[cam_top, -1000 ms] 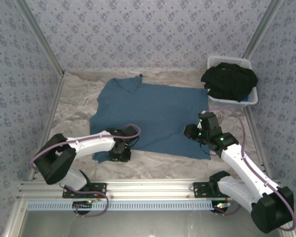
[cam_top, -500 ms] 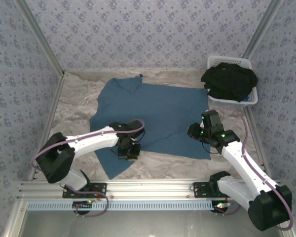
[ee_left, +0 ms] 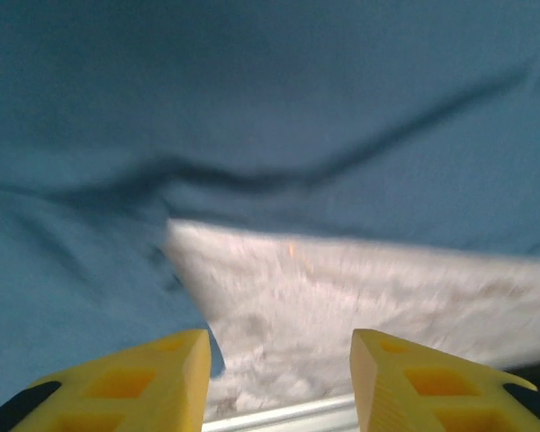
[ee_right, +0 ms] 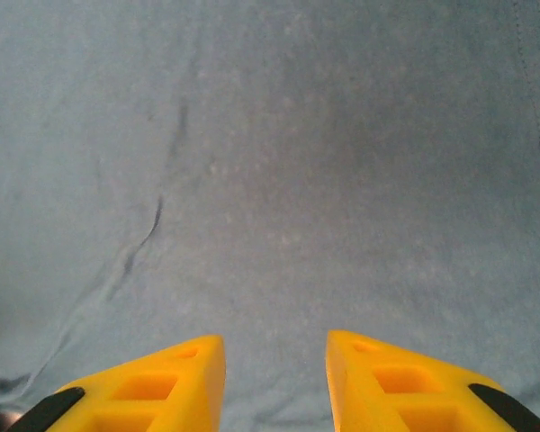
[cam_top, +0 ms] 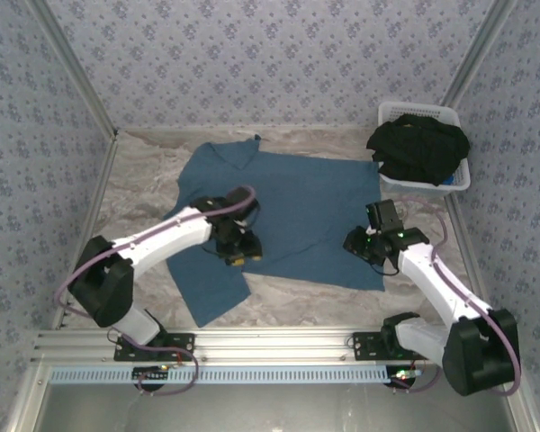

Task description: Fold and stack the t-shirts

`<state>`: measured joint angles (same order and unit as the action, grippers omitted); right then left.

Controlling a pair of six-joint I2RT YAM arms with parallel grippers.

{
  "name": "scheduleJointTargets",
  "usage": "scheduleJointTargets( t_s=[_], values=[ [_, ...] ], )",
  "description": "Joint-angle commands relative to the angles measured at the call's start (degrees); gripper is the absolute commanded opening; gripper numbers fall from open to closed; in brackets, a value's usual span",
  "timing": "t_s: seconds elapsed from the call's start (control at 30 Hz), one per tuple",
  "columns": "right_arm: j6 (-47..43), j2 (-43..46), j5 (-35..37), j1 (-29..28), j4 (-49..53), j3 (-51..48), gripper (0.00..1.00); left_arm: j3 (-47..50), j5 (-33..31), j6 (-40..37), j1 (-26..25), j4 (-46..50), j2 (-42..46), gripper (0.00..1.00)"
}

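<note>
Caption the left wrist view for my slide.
Left jaws open over the edge of the teal t-shirt and mottled table.

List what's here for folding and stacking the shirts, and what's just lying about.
For the job:
- blue shirt, spread on the table
- black shirts, heaped in the basket

Just there:
- white basket, at the far right
- table with its pale cover

a white slatted basket sits at the far right corner of the marbled tabletop.
</note>
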<state>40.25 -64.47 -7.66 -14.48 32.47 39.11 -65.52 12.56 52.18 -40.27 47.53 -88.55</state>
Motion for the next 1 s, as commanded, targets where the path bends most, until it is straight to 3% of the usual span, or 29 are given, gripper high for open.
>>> scheduleJointTargets(
  t_s=[0.0, 0.17, 0.43, 0.57, 0.77, 0.87, 0.97],
  values=[
    [2.50, -5.69, 1.82, 0.26, -6.66, 2.86, 0.37, -1.79, -2.01, -0.13, 10.35, -1.11, -1.02, 0.41],
    [3.56, -17.64, 4.90, -0.31, -11.85, 9.68, 0.37, -7.95, -3.50, 1.01, 23.60, -12.40, -12.38, 0.32],
    [1.54, -32.52, 3.35, -1.16, -10.40, 21.28, 0.37, -17.69, -4.08, 3.07, 32.57, -12.84, -28.05, 0.29],
    [0.08, -38.49, 1.89, -2.63, -6.84, 26.45, 0.38, -14.27, -7.87, 2.37, 36.96, -9.61, -27.39, 0.28],
    [0.41, -44.87, 1.53, -5.81, -3.63, 31.79, 0.39, -7.17, -5.72, -2.06, 42.36, -11.49, -24.00, 0.28],
    [0.88, -48.50, 1.43, -7.02, 0.80, 34.63, 0.39, -9.05, -7.72, -3.05, 42.41, -9.17, -21.14, 0.31],
    [0.66, -48.89, 2.80, -8.37, 1.72, 34.71, 0.39, -12.18, -9.31, -1.57, 40.72, -11.20, -17.31, 0.39]
  ],
)
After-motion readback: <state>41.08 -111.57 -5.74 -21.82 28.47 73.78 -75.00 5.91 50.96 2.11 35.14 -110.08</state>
